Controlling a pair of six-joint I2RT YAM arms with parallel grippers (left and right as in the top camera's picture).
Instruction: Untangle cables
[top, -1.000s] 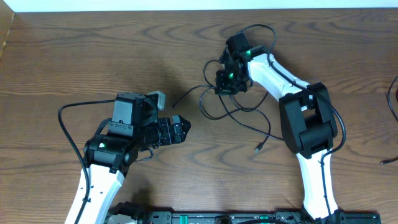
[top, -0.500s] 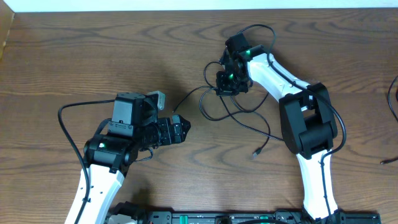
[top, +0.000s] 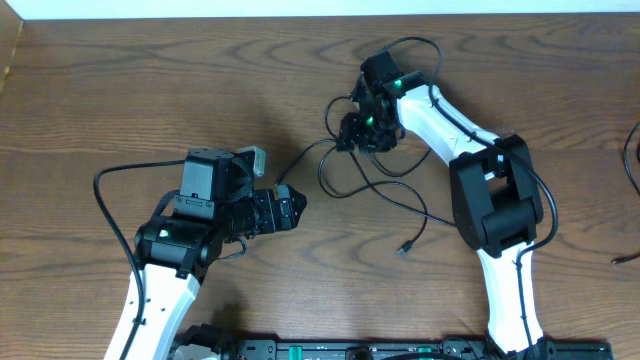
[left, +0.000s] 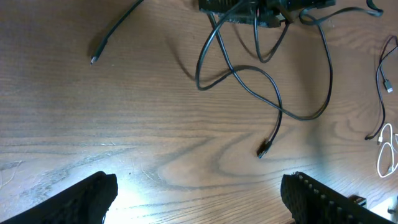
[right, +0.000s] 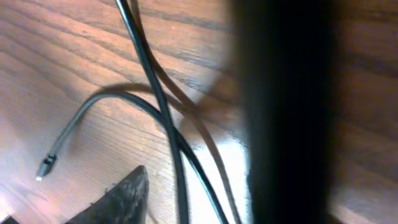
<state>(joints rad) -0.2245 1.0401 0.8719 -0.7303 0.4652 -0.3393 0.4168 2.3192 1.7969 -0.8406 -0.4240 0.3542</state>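
Note:
The black cables (top: 372, 178) lie in loose loops at the table's centre right. Their upper part lies at my right gripper (top: 358, 132), which is opening a little above the wood. In the right wrist view two black strands (right: 163, 106) run between one finger tip and a dark blur. One plug end (top: 404, 249) lies loose toward the front, another (top: 279, 176) toward the left. My left gripper (top: 291, 209) is open and empty, left of the loops. Its view shows the loops (left: 239, 71) and the plug (left: 263, 151) ahead.
A thin white cable (left: 387, 152) and another black cord (left: 382, 62) lie apart at the far right. At the overhead view's right edge there is a black cord (top: 631, 152). The table's back edge (top: 250, 15) meets a white wall.
My right gripper has opened partway, and the cables have shifted slightly left. The loose front plug end has slid toward the front left. The left arm has not moved.

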